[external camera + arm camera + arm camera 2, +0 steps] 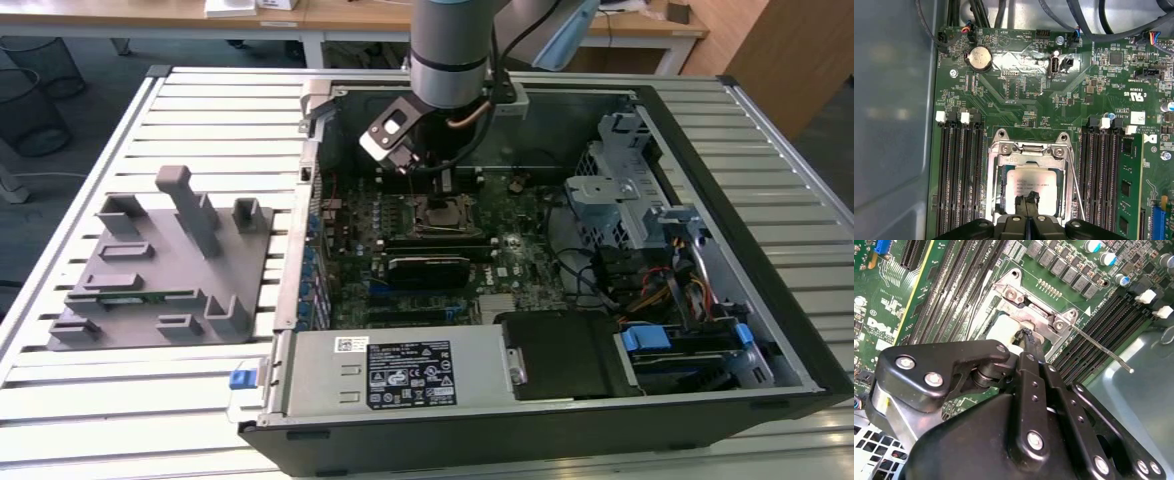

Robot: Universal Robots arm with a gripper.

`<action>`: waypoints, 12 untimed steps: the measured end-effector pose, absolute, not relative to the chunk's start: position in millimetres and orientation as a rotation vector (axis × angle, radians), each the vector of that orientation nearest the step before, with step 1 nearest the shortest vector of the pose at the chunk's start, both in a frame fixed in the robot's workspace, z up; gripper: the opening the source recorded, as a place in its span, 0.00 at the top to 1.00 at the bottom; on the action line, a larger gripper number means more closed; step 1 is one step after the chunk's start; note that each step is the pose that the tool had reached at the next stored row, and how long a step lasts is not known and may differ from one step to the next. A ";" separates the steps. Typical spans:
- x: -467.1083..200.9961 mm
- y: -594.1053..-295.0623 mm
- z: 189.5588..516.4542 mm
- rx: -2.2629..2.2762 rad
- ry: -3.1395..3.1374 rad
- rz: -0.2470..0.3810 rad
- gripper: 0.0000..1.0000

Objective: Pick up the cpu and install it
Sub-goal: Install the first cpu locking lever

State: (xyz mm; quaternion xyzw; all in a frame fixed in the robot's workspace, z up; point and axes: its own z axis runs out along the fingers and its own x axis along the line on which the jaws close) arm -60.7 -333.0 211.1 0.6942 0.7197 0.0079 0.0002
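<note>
You have the gripper (pixel 1029 204) down inside the open computer case (pixel 534 445). Its fingers are pressed together with nothing visibly between them, and the tips are over the near edge of the cpu (pixel 1031 184). The cpu lies flat inside the socket frame (pixel 995 165) on the motherboard (pixel 1019 90), between the banks of memory slots, with the thin retention lever (pixel 1077 195) standing free just beside it. You cannot tell from these views whether the tips actually rest on the metal lid. Treat the chip as light, stiff and slick on its shiny top, and fragile on its underside. Judged from here, any hold belongs on two opposite edges of the pale rim, kept level and never on the contacts below. Dragging it sideways in the socket risks damage.
</note>
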 end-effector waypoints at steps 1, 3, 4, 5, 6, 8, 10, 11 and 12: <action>-60.7 -333.0 211.9 2.181 2.261 0.025 0.89; -60.7 -333.0 213.9 2.181 2.261 0.025 0.89; -60.7 -333.0 214.3 2.181 2.261 0.025 0.89; -60.7 -333.0 214.8 2.181 2.261 0.025 0.89; -60.7 -333.0 215.3 2.181 2.261 0.025 0.89; -60.7 -333.0 216.5 2.181 2.261 0.025 0.89; -60.7 -333.0 217.7 2.181 2.261 0.025 0.89; -60.7 -333.0 218.3 2.181 2.261 0.025 0.89; -60.7 -333.0 219.0 2.181 2.261 0.025 0.89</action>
